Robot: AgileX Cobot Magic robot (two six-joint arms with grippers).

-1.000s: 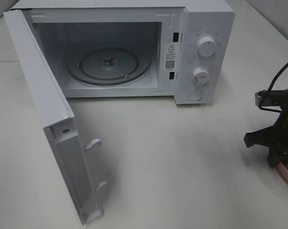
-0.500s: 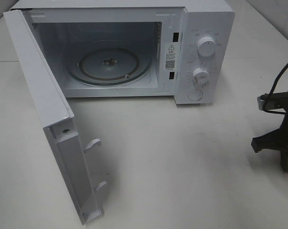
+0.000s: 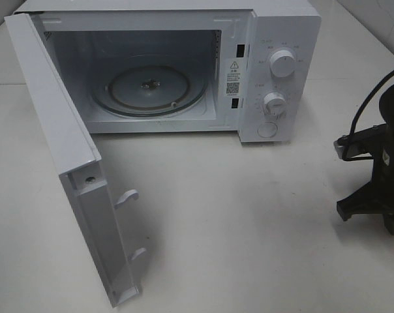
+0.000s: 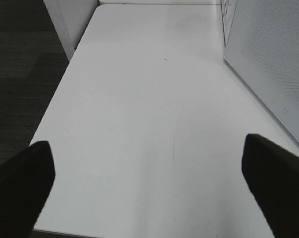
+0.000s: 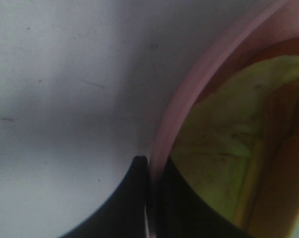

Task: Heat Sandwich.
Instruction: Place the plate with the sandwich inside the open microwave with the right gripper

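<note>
Right gripper [image 5: 150, 166], jaws closed on the rim of the round salmon-pink plate [image 5: 189, 94], one jaw outside the rim and one inside. The small flat yellowish-green sandwich [image 5: 224, 134] lies on the plate just beyond the inner jaw; its long axis cannot be judged, since only part of it shows. The white microwave oven [image 3: 285, 26], its door [image 3: 53, 130] swung open and its glass turntable [image 3: 148, 88] exposed, stands well apart, ahead and to this gripper's left. Left gripper [image 4: 149, 168], jaws wide and holding nothing, is judged the farther of the two.
</note>
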